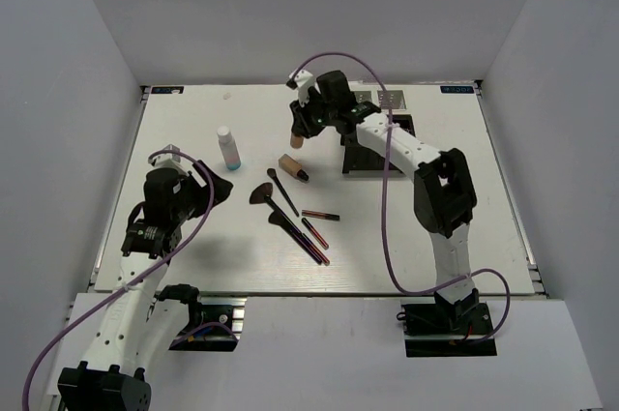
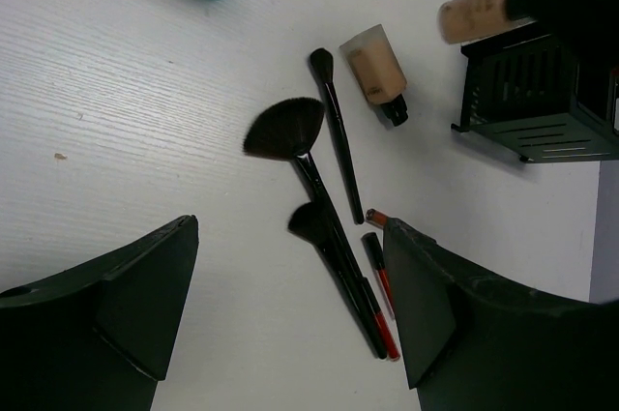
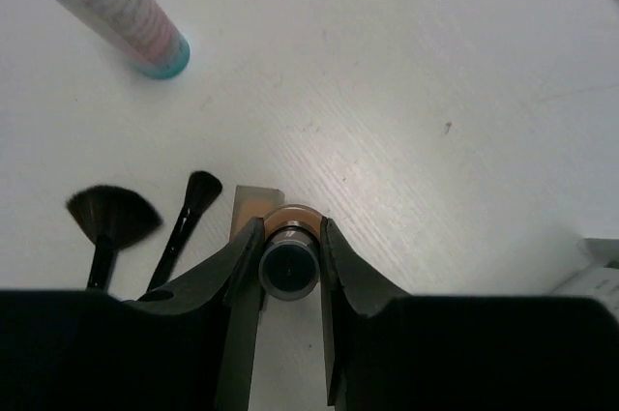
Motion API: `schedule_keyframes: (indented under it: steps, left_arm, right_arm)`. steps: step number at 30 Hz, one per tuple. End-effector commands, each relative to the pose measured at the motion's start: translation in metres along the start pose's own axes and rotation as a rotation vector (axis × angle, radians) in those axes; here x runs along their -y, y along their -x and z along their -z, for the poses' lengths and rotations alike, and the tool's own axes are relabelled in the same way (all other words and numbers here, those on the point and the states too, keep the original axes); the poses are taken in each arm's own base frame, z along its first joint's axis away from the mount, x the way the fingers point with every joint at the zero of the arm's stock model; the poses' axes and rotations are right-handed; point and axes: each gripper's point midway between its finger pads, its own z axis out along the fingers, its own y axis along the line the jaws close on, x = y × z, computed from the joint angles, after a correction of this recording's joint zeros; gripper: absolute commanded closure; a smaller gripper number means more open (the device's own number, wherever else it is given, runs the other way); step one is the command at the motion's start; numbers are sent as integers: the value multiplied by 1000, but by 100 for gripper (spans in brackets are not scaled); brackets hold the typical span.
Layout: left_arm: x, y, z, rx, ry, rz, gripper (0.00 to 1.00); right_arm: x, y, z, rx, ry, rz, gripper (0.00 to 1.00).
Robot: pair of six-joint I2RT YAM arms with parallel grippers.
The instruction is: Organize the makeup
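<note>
The tan foundation bottle point(image 3: 289, 266) hangs cap-up just beside the black mesh organizer point(image 1: 372, 152), near the second tan bottle point(image 1: 294, 169) lying on the table point(image 1: 464, 227). The right gripper point(image 3: 290, 229) pinches its black cap, jaws partly closed. Step in hand, by judgement: transfer into a compartment. The next move calls for alignment over an opening. The left gripper point(image 2: 292, 237) is spread wide, holding nothing.
</note>
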Motion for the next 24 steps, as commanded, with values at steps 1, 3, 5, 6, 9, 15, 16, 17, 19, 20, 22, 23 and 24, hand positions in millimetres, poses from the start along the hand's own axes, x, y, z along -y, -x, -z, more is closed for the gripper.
schedule_keyframes:
  steps: [1, 3, 5, 6, 9, 15, 16, 17, 19, 20, 22, 23, 24]
  left_arm:
    - [7, 1, 1, 12, -43, -3, 13]
    - [8, 1, 0, 11, -49, -2, 13]
    - [8, -2, -1, 6, -53, -2, 13]
    - [8, -2, 0, 5, -57, -2, 13]
    - [9, -2, 0, 9, -63, -3, 13]
    - [10, -7, -4, 0, -84, 2, 13]
    - [12, -5, -4, 6, -97, 0, 13]
    - [12, -7, -5, 3, -99, 2, 13]
    - [12, -7, -8, -3, -104, 0, 13]
    - [14, -7, -8, -5, -108, 0, 13]
    - [14, -7, -10, -8, -108, -3, 13]
    - [14, -8, -10, -11, -109, -3, 13]
    - [14, -7, -11, -8, -113, -3, 13]
  right_arm:
    - [7, 87, 58, 199, -24, 38, 100]
    - [20, 94, 69, 214, -60, 37, 100]
    - [41, 102, 84, 236, -122, 39, 100]
    - [50, 104, 90, 241, -161, 40, 100]
    - [87, 110, 114, 259, -267, 36, 100]
    - [182, 92, 177, 252, -492, -7, 100]
    - [181, 92, 176, 248, -493, -2, 100]
    - [188, 90, 181, 247, -509, -5, 100]
    - [210, 80, 194, 231, -551, -15, 100]
    - [215, 76, 196, 225, -560, -19, 100]
    - [229, 61, 201, 196, -578, -40, 100]
    - [236, 55, 202, 187, -587, -48, 100]
    - [238, 51, 201, 180, -587, -54, 100]
